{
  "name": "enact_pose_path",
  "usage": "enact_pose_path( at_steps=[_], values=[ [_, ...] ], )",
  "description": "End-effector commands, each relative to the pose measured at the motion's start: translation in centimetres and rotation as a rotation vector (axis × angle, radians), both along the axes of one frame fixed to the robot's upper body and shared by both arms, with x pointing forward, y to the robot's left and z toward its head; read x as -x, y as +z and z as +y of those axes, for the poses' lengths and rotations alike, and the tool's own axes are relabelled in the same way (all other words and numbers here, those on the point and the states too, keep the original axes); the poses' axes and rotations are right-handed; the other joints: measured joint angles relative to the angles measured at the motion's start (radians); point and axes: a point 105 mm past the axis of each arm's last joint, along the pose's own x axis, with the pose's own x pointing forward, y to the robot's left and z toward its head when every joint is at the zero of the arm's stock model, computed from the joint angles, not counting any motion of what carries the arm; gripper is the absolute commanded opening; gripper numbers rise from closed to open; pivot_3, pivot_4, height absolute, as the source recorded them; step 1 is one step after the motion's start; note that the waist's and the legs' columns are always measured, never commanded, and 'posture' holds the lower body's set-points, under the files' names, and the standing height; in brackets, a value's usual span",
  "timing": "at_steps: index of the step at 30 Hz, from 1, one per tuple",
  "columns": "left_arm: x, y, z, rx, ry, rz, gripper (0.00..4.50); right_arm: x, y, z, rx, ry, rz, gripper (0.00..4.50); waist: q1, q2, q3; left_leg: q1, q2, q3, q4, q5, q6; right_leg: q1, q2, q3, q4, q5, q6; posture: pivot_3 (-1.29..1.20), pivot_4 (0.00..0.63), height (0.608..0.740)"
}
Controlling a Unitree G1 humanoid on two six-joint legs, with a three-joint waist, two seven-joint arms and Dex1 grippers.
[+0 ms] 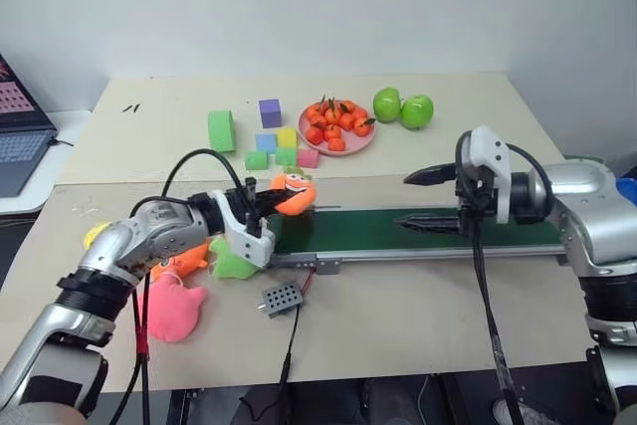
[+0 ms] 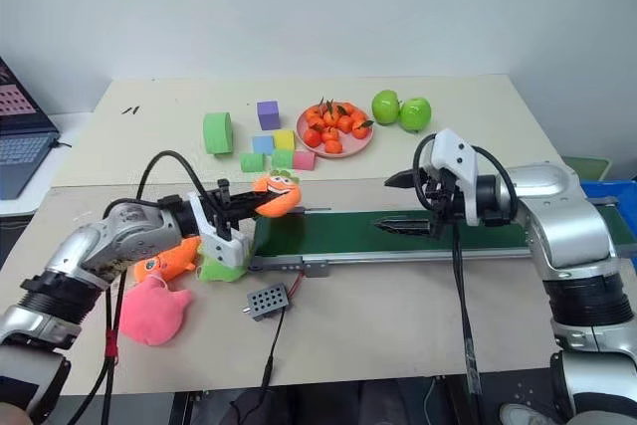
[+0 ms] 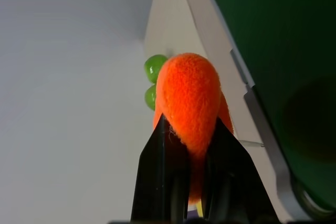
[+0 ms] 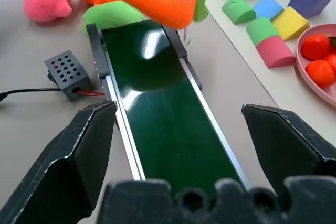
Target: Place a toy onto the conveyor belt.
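**Carrot held over the belt's end**

At the left, the left gripper [image 1: 267, 208] has its black fingers clamped on the small orange carrot-shaped plush toy [image 1: 294, 192], holding it just above the left end of the long dark-green conveyor belt [image 1: 418, 229], likely so a release drops it on. Farther along the belt, the right gripper [image 2: 400, 202] hovers spread wide and empty.

My head cameras look forward and down across the worktop [image 1: 398, 316], both taking in the conveyor belt [image 1: 418, 229]. My left wrist camera sits close beside the belt's end; my right wrist camera looks along it from just above.
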Motion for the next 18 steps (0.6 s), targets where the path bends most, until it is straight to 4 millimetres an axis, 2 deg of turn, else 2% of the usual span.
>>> enact_pose_path(
  at_steps=[1,10,15,16,17,18],
  values=[
    [0.2,-0.3,-0.4,-0.02,-0.04,0.005,0.02,0.4,1.6,-0.4,-0.012,-0.015,-0.057,4.5,-0.002,0.0,0.0,0.0,0.0,0.0,0.0,0.0,0.0,0.0,0.0,0.0,0.0,0.0,0.0,0.0,0.15,0.739],
    [0.6,-2.6,-0.1,-0.061,-0.063,0.075,0.02,0.9,1.3,-0.2,-0.016,-0.012,-0.038,4.5,-0.001,0.0,0.0,0.0,0.0,0.0,0.0,0.0,0.0,0.0,0.0,0.0,0.0,0.0,0.0,0.0,0.15,0.739],
    [0.3,-2.4,-0.1,-0.049,-0.069,0.095,0.02,1.0,1.3,0.0,-0.018,-0.007,-0.036,4.5,-0.002,0.0,0.0,0.001,0.0,0.0,0.001,0.0,0.0,0.0,0.0,0.0,0.001,0.0,0.0,0.0,0.15,0.739],
    [0.4,-2.4,-0.1,-0.048,-0.078,0.098,0.82,0.9,1.3,0.0,-0.018,-0.009,-0.037,4.5,-0.002,0.0,0.0,0.001,0.0,0.0,0.001,0.0,0.0,0.0,0.0,0.0,0.001,0.0,0.0,0.0,0.15,0.739],
    [0.4,-2.3,-0.1,-0.05,-0.083,0.101,1.02,0.9,1.3,0.0,-0.017,-0.01,-0.038,4.5,-0.002,0.0,0.0,0.001,0.0,0.0,0.001,0.0,0.0,0.0,0.0,0.0,0.001,0.0,0.0,0.0,0.15,0.739],
    [0.4,-2.3,-0.1,-0.051,-0.085,0.104,1.45,0.8,1.3,0.0,-0.017,-0.01,-0.038,4.5,-0.002,0.0,0.0,0.001,0.0,0.0,0.001,0.0,0.0,0.0,0.0,0.0,0.001,0.0,0.0,0.0,0.15,0.739]
  ],
)
